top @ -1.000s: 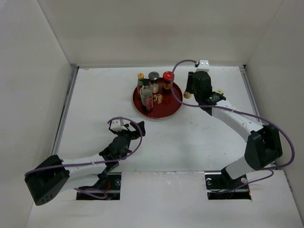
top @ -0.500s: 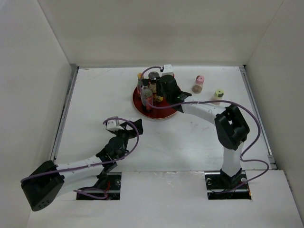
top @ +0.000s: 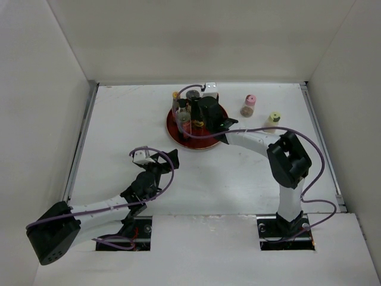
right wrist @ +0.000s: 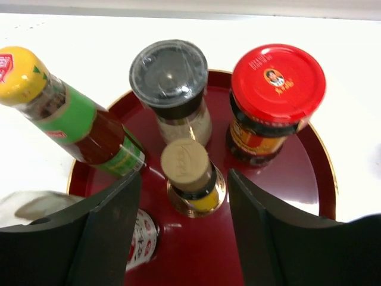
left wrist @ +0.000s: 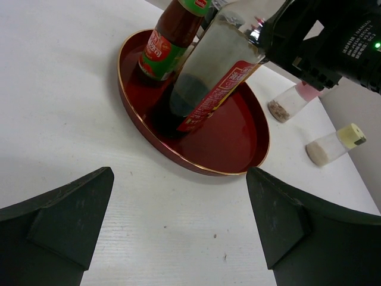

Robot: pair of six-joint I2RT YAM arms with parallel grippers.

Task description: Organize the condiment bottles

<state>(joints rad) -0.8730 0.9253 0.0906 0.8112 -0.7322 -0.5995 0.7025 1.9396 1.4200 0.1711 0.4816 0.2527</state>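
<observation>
A round red plate (top: pixel 178 140) holds several condiment bottles. In the right wrist view a small brown-capped bottle (right wrist: pixel 187 167) stands at the middle of the plate (right wrist: pixel 196 250), with a yellow-capped sauce bottle (right wrist: pixel 53 104), a grey-capped shaker (right wrist: pixel 169 74) and a red-capped jar (right wrist: pixel 277 89) behind it. My right gripper (right wrist: pixel 184 182) is open, its jaws either side of the brown-capped bottle and apart from it. It hovers over the plate in the top view (top: pixel 201 119). A pink-capped shaker (top: pixel 249 106) and a pale-yellow-capped shaker (top: pixel 273 119) stand on the table to the right. My left gripper (top: pixel 168 159) is open and empty, near the plate's front.
The left wrist view shows the plate's near rim (left wrist: pixel 232 170), a tall dark bottle with a red label (left wrist: pixel 208 77), and both shakers (left wrist: pixel 289 104) (left wrist: pixel 330 146) lying beyond it. White walls close in the table on three sides.
My right gripper carried the brown-capped bottle from right of the plate to over it, set it down and opened. The two shakers came into view. My left arm shifted slightly.
</observation>
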